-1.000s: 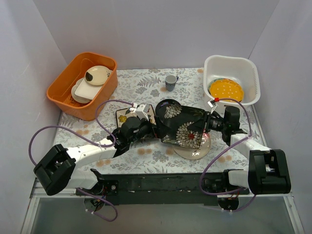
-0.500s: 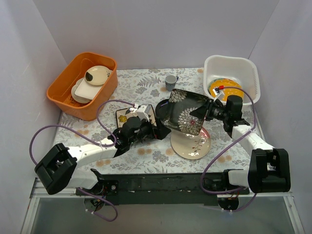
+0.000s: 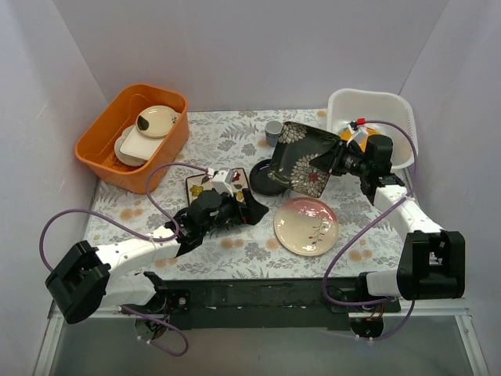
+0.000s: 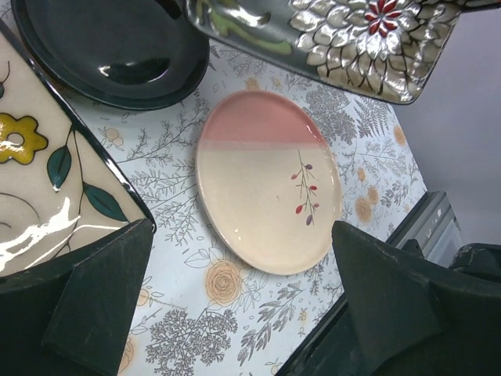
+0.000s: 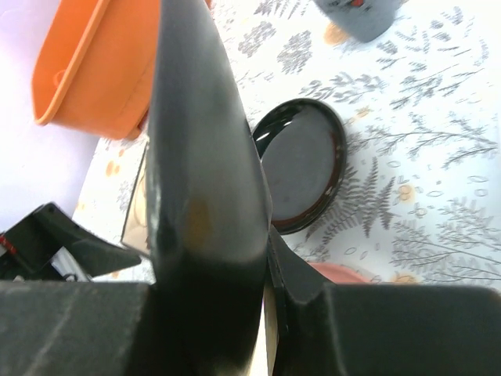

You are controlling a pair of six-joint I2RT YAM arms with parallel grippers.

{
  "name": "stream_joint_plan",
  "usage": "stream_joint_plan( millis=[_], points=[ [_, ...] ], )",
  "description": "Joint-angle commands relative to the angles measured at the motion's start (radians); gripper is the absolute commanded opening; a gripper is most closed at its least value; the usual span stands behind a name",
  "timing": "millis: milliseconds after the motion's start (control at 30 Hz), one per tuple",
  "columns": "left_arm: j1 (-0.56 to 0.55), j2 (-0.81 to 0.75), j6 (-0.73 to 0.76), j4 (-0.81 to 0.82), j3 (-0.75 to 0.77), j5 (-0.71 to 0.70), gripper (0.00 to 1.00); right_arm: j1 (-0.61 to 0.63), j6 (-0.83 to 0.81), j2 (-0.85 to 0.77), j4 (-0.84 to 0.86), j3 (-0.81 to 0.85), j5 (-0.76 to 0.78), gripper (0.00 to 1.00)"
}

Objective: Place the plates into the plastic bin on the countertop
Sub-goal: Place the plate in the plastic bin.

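The right gripper (image 3: 338,163) was clamped on the black square plate with white flowers (image 3: 309,159), tilted above the desk (image 3: 227,141) just beside the white plastic bin (image 3: 399,117). This was likely the carry step; next it needed to clear the rim and release. The left gripper (image 3: 249,210) stood wide and empty. Most of the bin's inside was hidden.

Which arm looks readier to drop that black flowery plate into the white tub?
Right: the right pincer grips the black plate beside the white tub; the left pincer is open, farther away.
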Motion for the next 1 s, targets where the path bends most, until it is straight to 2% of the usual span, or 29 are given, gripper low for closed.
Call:
stream_joint_plan(
  millis=[0, 400, 767, 967],
  points=[
    [-0.002, -0.044, -0.009, -0.034, -0.021, -0.028, 0.98, -0.015, -0.017, -0.011, 0.058, 0.121, 0.039, 0.01],
    [-0.004, -0.015, -0.026, -0.017, -0.018, 0.023, 0.98, -0.062, -0.03, 0.058, -0.055, 0.314, 0.074, 0.01],
    [-0.004, 0.044, 0.012, -0.024, 0.014, 0.084, 0.98, -0.119, -0.027, 0.09, -0.032, 0.362, 0.201, 0.01],
    [-0.004, 0.098, 0.043, -0.029, 0.049, 0.109, 0.98, -0.134, 0.021, 0.13, -0.031, 0.422, 0.148, 0.01]
  ],
)
